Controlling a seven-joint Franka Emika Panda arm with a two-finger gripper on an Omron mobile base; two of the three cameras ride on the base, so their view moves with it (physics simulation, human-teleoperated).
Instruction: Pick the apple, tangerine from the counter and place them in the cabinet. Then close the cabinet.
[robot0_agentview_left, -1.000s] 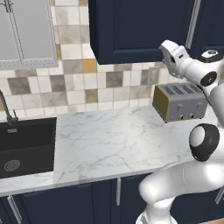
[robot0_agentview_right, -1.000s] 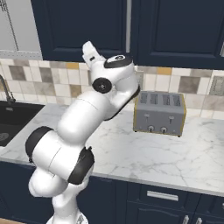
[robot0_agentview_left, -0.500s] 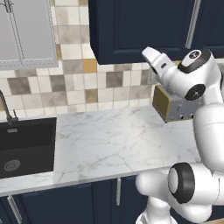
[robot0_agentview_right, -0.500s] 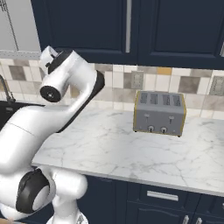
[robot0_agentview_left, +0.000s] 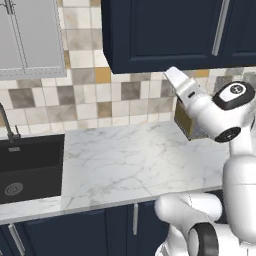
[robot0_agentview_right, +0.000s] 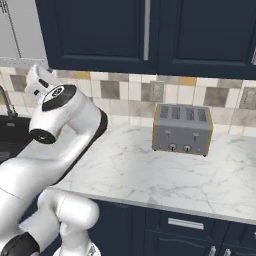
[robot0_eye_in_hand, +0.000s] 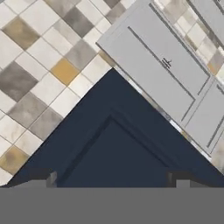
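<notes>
Nearest are the dark navy base cabinets (robot0_agentview_left: 75, 232), flat-fronted with slim silver pulls. Over them lies the white marble-look worktop (robot0_agentview_left: 125, 160), smooth, grey-veined and glossy. A square black sink (robot0_agentview_left: 30, 165) is let into its left end. Further back, a boxy brushed-metal toaster (robot0_agentview_right: 182, 129) with yellowish sides stands near the wall.

Above the worktop, the gripper (robot0_eye_in_hand: 113, 181) is raised and points at the lower corner of the dark navy wall cabinet (robot0_agentview_left: 160, 30). Its two dark tips stand wide apart with nothing between them. Behind runs a backsplash of matte square tiles (robot0_agentview_left: 100, 95) in beige, grey and ochre. The wall cabinet has plain recessed-panel doors and a long vertical silver bar handle (robot0_agentview_right: 146, 30). A light grey wall cabinet (robot0_agentview_left: 27, 35) hangs to its left.

The navy doors look flush and shut. Where the apple and the tangerine lie I cannot tell, so the task may be near its end or barely begun. If the door needs a last push, press a flat part of the hand squarely on the panel near its free edge. Keep the open tips clear of the bar handle, and move slowly, since the smooth door offers little purchase.
</notes>
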